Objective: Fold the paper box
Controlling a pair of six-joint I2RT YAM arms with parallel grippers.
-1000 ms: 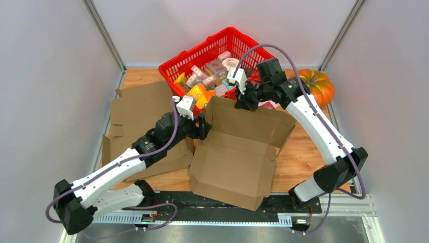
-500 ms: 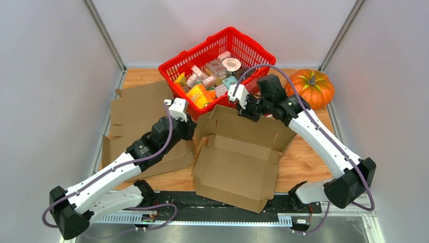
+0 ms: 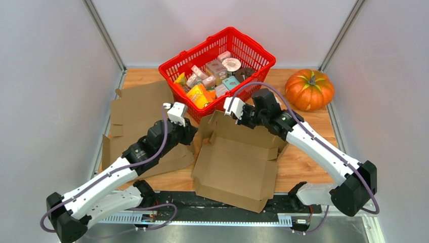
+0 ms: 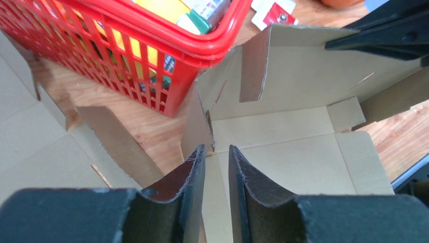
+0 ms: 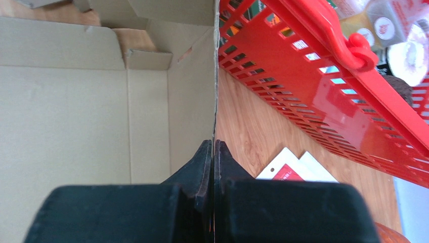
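In the lower centre of the overhead view, nearest the arm bases, the half-raised brown cardboard box (image 3: 235, 162) lies open on the wooden table (image 3: 303, 157), its floor flat and its front flap spread toward the bottom edge. At the box's left side the left gripper (image 4: 216, 152) points into it with its jaws a narrow slit apart and nothing gripped between them. The box's upright left side flap stands just beyond the fingertips, and its floor shows through the gap. Further up, at the box's rear wall, the right gripper (image 5: 213, 147) is clenched on the wall's thin top edge, which runs straight up the middle of the right wrist view from between its fingers. A flat cardboard sheet (image 3: 136, 106) lies at the left of the overhead view, under the left arm. Behind the box, at upper centre, sits the red plastic basket (image 3: 222, 40) full of packets, close to the rear wall. The orange pumpkin (image 3: 309, 88) rests at upper right, apart from the box.
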